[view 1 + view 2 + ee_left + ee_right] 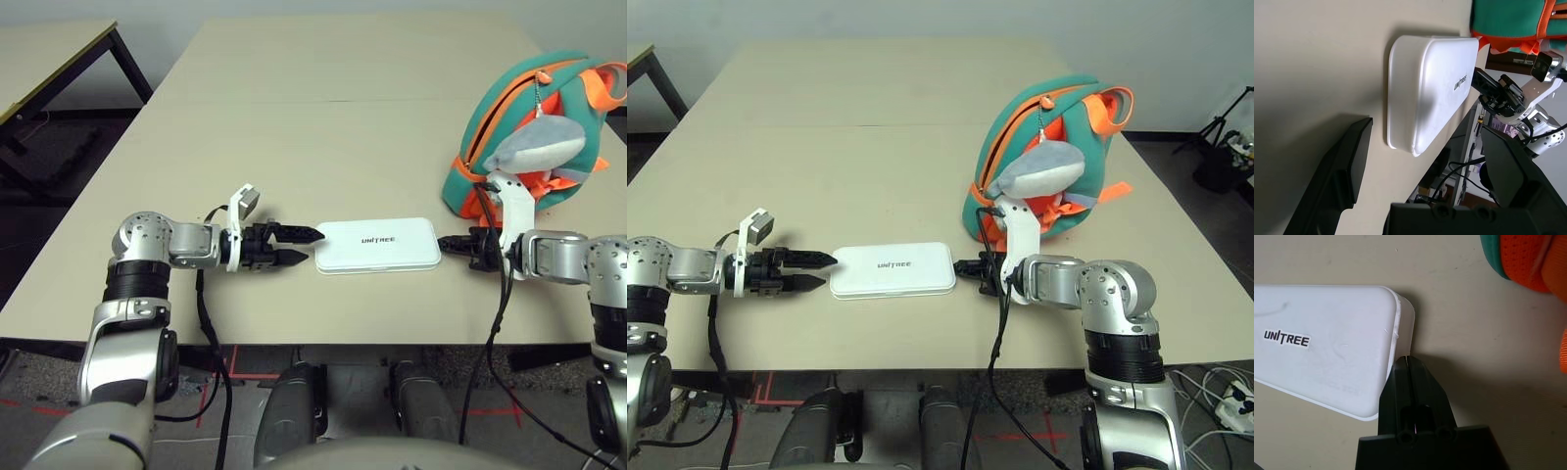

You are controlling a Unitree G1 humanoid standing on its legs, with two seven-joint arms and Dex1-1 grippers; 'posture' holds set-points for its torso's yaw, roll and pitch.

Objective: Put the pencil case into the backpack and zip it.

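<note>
Our left end effector (299,246), fingers spread, faces one short end of the case (377,245); our closed right end effector (453,245) touches the other. The case lies lengthwise between them on the tabletop (323,127), the backpack (529,132) beyond.

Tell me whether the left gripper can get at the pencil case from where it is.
Probably yes. The left gripper is open, its fingers pointing at the near end of the pencil case, with only bare table between. The shut right gripper sits at the far end.
</note>
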